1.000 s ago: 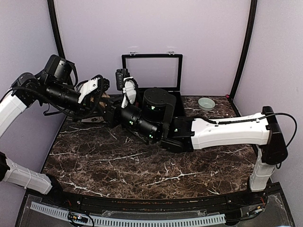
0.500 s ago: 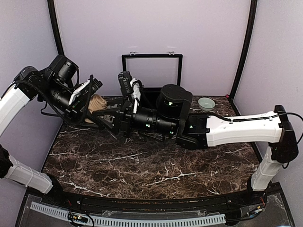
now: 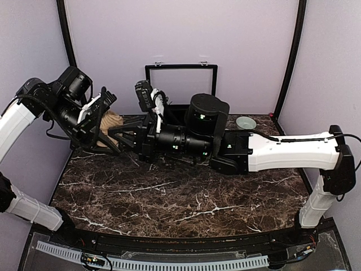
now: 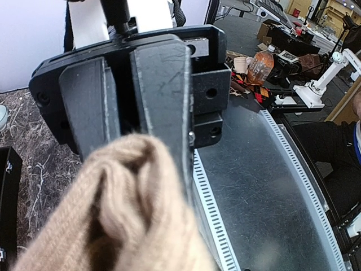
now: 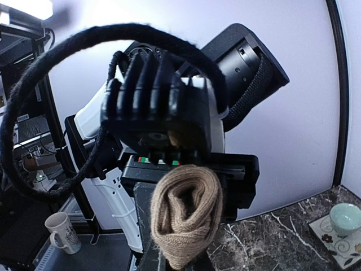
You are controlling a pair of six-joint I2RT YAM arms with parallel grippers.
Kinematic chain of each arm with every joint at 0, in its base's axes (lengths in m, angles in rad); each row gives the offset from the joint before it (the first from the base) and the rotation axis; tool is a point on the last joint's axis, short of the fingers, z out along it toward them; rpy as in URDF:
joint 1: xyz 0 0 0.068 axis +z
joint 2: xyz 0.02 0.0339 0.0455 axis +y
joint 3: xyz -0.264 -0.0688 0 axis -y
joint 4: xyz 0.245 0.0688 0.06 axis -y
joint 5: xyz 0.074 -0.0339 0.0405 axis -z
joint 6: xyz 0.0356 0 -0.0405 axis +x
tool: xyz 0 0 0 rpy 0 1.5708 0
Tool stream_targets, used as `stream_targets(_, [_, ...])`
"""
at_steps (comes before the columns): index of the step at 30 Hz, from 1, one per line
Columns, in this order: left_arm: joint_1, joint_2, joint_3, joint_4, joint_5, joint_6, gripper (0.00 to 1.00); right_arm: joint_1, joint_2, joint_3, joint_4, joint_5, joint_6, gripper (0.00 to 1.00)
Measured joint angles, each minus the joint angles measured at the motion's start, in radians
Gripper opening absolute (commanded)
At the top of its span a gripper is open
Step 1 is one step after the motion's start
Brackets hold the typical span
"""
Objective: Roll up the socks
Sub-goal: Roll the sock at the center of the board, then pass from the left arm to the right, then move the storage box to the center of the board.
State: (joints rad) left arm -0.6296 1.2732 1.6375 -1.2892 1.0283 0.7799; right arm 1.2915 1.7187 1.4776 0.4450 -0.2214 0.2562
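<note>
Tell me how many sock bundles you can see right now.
1. A tan rolled bundle is held up at back left, where the left arm and right arm meet. Others may be hidden behind them.

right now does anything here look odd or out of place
Nothing spilled or damaged. Only oddity: the tan knitted sock roll hangs pinched in the left claw above the dark marble table, the right claw crowding it.

Dark marble table (image 3: 169, 197) — open black case (image 3: 180, 66) at back; pale green bowl (image 3: 245, 123) back right.
</note>
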Motion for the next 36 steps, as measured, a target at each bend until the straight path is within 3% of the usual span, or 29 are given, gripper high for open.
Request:
stream_targets(1, [0.001, 0.000, 0.000, 0.000, -0.002, -0.002, 0.11, 0.000, 0.000, 0.005, -0.009, 0.001, -0.001, 0.00])
stream_targets(2, [0.002, 0.000, 0.000, 0.001, -0.006, -0.005, 0.22, -0.001, 0.000, 0.010, -0.020, 0.001, -0.003, 0.00])
stream_targets(3, [0.002, 0.000, 0.000, 0.003, -0.016, -0.009, 0.50, -0.003, 0.000, 0.016, -0.037, 0.002, -0.005, 0.00])
stream_targets(4, [0.003, 0.000, 0.000, 0.010, -0.027, -0.012, 0.71, -0.005, 0.001, 0.019, -0.045, 0.003, -0.005, 0.00])
stream_targets(6, [-0.002, 0.000, -0.001, 0.029, -0.060, -0.034, 0.95, -0.013, 0.006, 0.024, -0.056, 0.024, -0.008, 0.00])
stream_targets(7, [-0.005, -0.002, -0.005, 0.046, -0.082, -0.044, 0.98, -0.020, 0.011, 0.024, -0.064, 0.037, -0.008, 0.00])
stream_targets(14, [0.017, -0.013, -0.048, 0.145, -0.293, -0.108, 0.99, -0.071, 0.024, -0.003, -0.113, 0.134, -0.016, 0.00])
stream_targets(23, [0.356, -0.007, -0.183, 0.240, -0.432, -0.078, 0.99, -0.250, 0.068, 0.020, -0.245, 0.334, -0.101, 0.00])
stream_targets(29, [0.570, 0.155, -0.235, 0.294, -0.423, -0.047, 0.99, -0.423, 0.317, 0.256, -0.316, 0.389, -0.189, 0.00])
stream_targets(36, [0.619, 0.233, -0.322, 0.307, -0.391, -0.023, 0.99, -0.528, 0.661, 0.547, -0.361, 0.402, -0.260, 0.00])
